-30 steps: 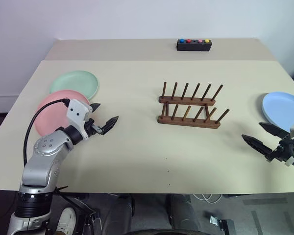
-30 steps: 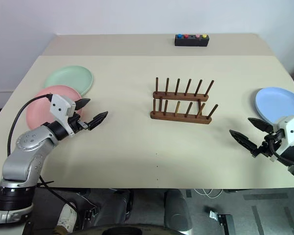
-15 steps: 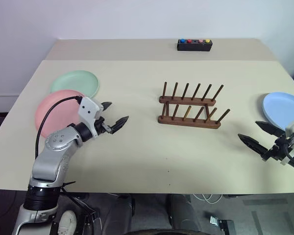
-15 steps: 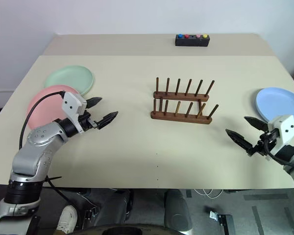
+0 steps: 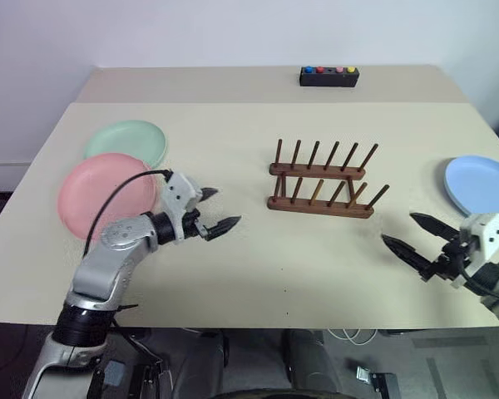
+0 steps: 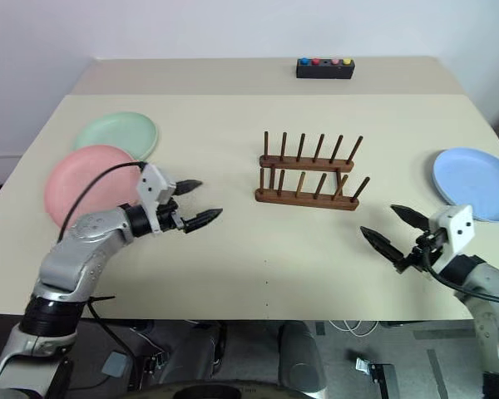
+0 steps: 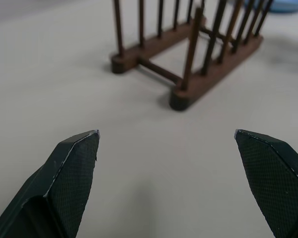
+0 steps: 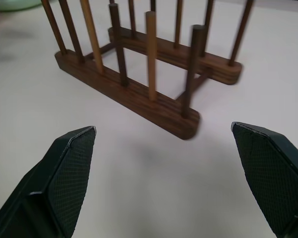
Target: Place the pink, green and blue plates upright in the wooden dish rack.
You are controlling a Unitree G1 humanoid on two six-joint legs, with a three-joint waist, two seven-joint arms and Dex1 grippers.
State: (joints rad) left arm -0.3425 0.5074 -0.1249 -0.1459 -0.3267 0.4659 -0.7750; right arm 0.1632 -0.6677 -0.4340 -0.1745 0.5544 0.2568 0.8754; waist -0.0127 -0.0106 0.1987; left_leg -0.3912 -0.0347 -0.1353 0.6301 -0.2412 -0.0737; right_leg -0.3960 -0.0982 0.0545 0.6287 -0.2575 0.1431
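My two black fingers (image 7: 72, 173) stand wide apart with nothing between them — just bare beige table (image 7: 64, 74) under the gap. Past my fingertips sits the wooden dish rack (image 7: 188, 64), seen end-on from one corner, its dark slanted pegs empty. Beyond the rack a sliver of the blue plate (image 7: 283, 5) shows, blurred.

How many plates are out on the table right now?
3. The pink plate and green plate lie flat together on the robot's left, the green one farther back. The blue plate lies flat on the right. None stands in the wooden dish rack.
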